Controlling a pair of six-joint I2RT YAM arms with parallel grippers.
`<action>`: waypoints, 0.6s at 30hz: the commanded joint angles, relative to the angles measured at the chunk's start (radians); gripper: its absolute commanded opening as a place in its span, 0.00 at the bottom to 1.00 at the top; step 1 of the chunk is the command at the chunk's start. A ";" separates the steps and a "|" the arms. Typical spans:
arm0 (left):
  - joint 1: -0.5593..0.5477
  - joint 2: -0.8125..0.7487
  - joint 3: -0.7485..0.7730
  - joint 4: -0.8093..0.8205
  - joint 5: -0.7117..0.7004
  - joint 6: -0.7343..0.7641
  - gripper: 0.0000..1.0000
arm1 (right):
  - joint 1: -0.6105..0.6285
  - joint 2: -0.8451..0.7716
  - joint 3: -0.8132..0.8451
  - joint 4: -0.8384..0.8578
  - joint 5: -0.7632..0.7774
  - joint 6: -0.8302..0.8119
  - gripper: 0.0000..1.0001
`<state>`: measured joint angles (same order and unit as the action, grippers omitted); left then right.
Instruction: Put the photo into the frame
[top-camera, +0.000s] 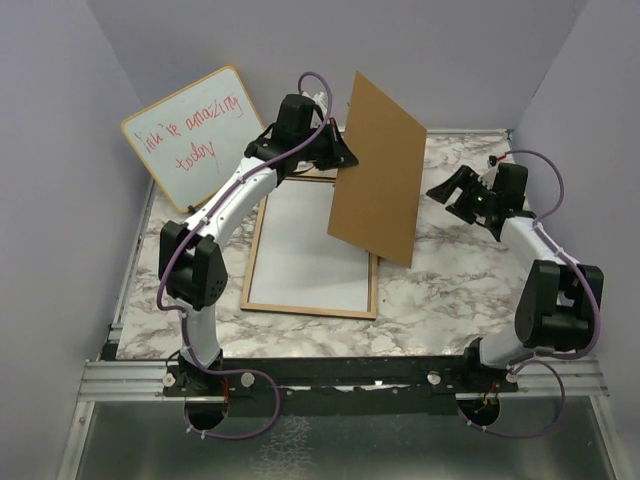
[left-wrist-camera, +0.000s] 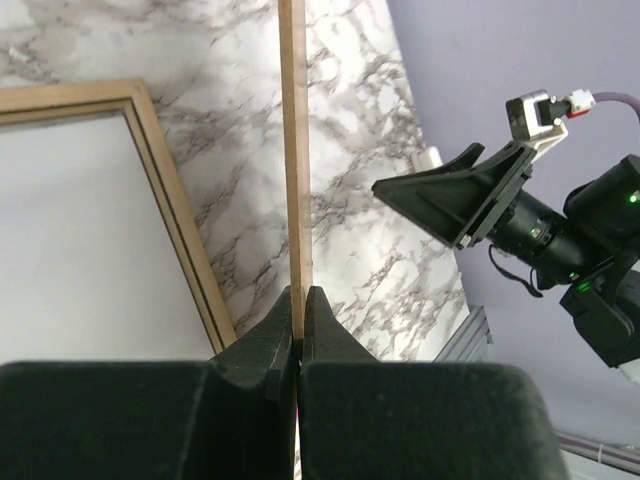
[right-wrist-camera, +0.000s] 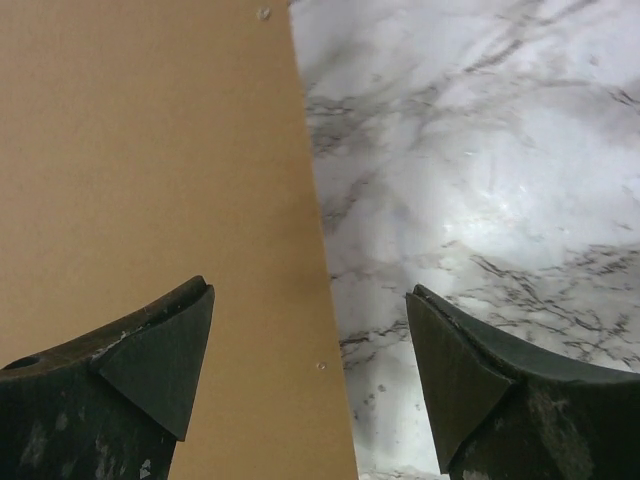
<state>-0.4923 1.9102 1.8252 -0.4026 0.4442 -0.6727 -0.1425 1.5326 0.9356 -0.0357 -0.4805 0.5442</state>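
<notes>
The frame (top-camera: 310, 309) lies flat on the marble table, light wood face up, and its rail (left-wrist-camera: 170, 210) shows in the left wrist view. A plain white surface (top-camera: 310, 245) fills its opening. I cannot tell whether this is the photo's reverse; no printed picture shows. My left gripper (top-camera: 340, 150) (left-wrist-camera: 298, 300) is shut on the edge of a plain brown board (top-camera: 375, 180) (left-wrist-camera: 293, 150), holding it upright above the frame's right side. My right gripper (top-camera: 450, 190) (right-wrist-camera: 310, 292) stands open to the board's right, close to its face (right-wrist-camera: 150, 150), with nothing held.
A wood-edged whiteboard (top-camera: 190, 135) with red handwriting leans against the back left wall. Purple-grey walls close in the table on the left, back and right. A metal rail (top-camera: 340, 375) runs along the near edge by the arm bases.
</notes>
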 joint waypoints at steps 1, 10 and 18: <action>-0.008 -0.085 0.081 0.031 -0.022 -0.001 0.00 | 0.041 -0.097 -0.010 0.066 -0.091 -0.066 0.83; 0.003 -0.055 0.205 -0.079 -0.191 -0.073 0.00 | 0.196 -0.258 -0.082 0.222 -0.389 -0.073 0.62; 0.038 0.023 0.299 -0.091 -0.200 -0.185 0.00 | 0.399 -0.272 -0.093 0.302 -0.419 -0.145 0.49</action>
<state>-0.4675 1.9087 2.0544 -0.5270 0.2714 -0.7803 0.1913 1.2732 0.8642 0.1761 -0.8383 0.4427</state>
